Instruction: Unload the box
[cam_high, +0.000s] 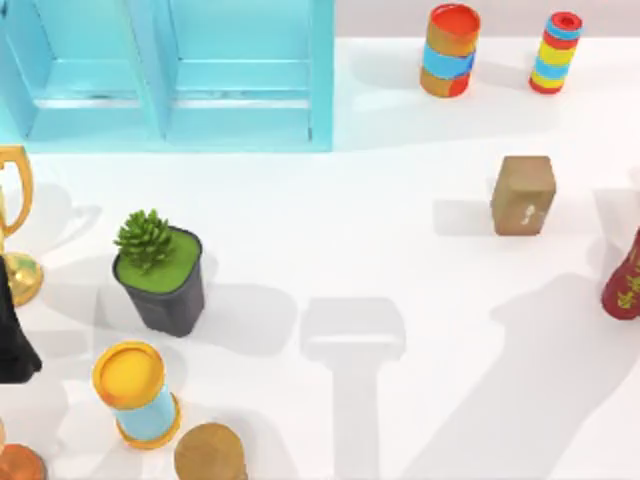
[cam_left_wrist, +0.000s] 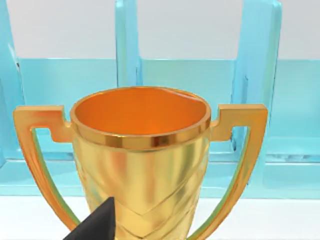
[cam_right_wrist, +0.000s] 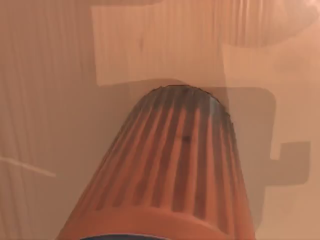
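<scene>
Gold trophy (cam_left_wrist: 140, 160) upright, long axis vertical

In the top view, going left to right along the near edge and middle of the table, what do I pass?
Trophy → potted plant → yellow-topped can → wooden cylinder → brown box → red bottle.

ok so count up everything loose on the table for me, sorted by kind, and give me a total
Striped or banded cans: 3
Gold trophy: 1
Potted plant: 1
Brown box: 1
Red patterned item, cut off at right edge: 1
Brown round items at bottom edge: 2
Total: 9
</scene>
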